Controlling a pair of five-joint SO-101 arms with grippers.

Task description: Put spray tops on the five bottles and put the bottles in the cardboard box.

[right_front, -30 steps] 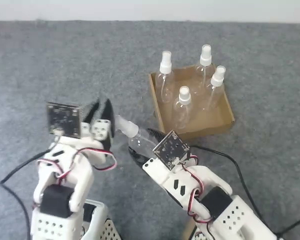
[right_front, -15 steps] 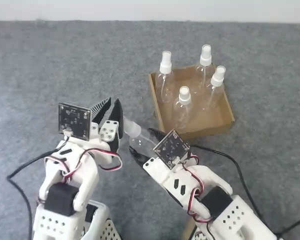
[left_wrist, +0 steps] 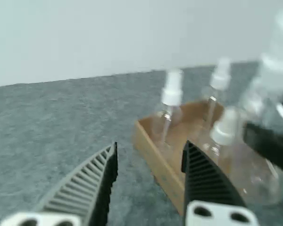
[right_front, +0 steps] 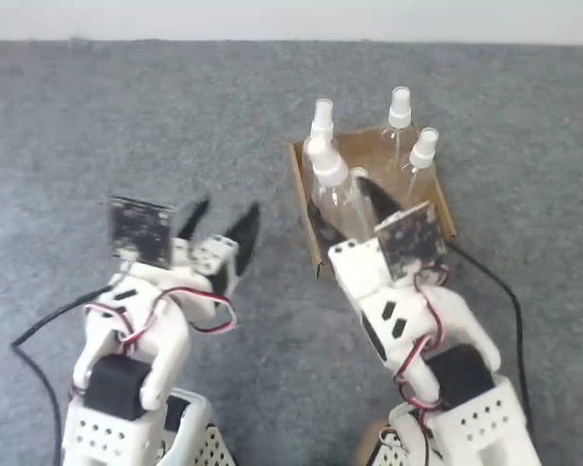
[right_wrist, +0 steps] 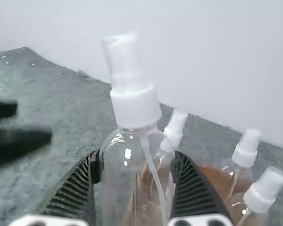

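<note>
Four capped bottles (right_front: 400,109) stand in the cardboard box (right_front: 408,245), at 2 o'clock in the high view. Fifth bottle (right_front: 332,189): spray top fitted, upright, clamped in the right end effector (right_front: 348,209) over the box's 8 o'clock corner. Left end effector (right_front: 222,225): spread wide, empty, at the box's 9 o'clock. Step: boxing the final bottle. Next move, likely: lower into a free gap, then release.

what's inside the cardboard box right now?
Four capped bottles stand in the cardboard box. The right gripper holds the fifth bottle in front, covering most of one and the near floor.
</note>
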